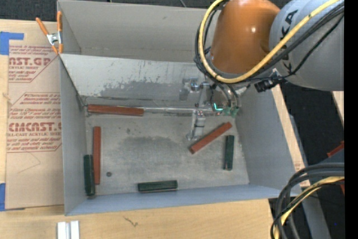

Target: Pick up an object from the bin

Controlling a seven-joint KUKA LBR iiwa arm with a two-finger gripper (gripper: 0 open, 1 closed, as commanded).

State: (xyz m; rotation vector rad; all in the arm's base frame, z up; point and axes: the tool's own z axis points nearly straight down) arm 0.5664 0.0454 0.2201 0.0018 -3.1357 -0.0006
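Orange wrist cover (243, 36) uppermost, gripper (196, 127) beneath it (its opening cannot be told), just beside left end of slanted red stick (211, 137) mid-bin, green stick (228, 152) near on right, more sticks (96, 154) well apart leftward

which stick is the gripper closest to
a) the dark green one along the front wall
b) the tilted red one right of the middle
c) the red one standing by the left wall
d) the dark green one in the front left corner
b: the gripper hangs at the lower-left end of the tilted red stick, well away from the other three.
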